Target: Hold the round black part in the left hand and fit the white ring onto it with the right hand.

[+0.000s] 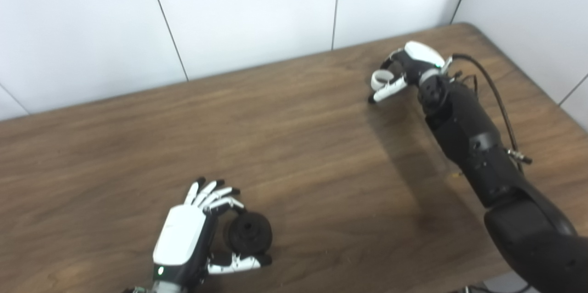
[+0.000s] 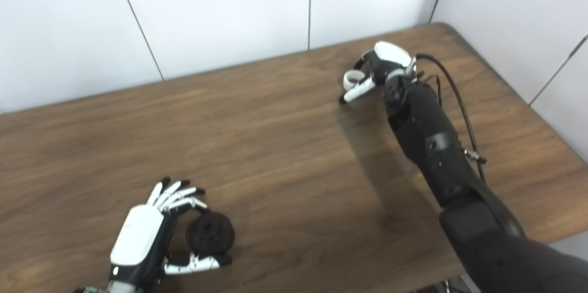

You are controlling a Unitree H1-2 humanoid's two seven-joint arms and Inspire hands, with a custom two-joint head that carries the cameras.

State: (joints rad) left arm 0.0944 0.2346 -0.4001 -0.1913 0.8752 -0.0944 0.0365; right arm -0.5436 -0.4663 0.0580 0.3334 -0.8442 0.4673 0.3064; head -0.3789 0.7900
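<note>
The round black part (image 1: 249, 233) is at the table's near left, gripped between the fingers and thumb of my left hand (image 1: 193, 233), which is shut on it with its face turned up. My right hand (image 1: 404, 70) is far across the table at the back right, near the wall. It is shut on the white ring (image 1: 380, 79), held between thumb and fingers just above the tabletop. The same scene shows in the right eye view: black part (image 2: 211, 234), left hand (image 2: 147, 233), white ring (image 2: 352, 79), right hand (image 2: 379, 65).
The brown wooden table (image 1: 298, 155) meets white wall panels at the back and right. A black cable (image 1: 491, 86) runs along my right forearm. The table's right edge lies close to the right arm.
</note>
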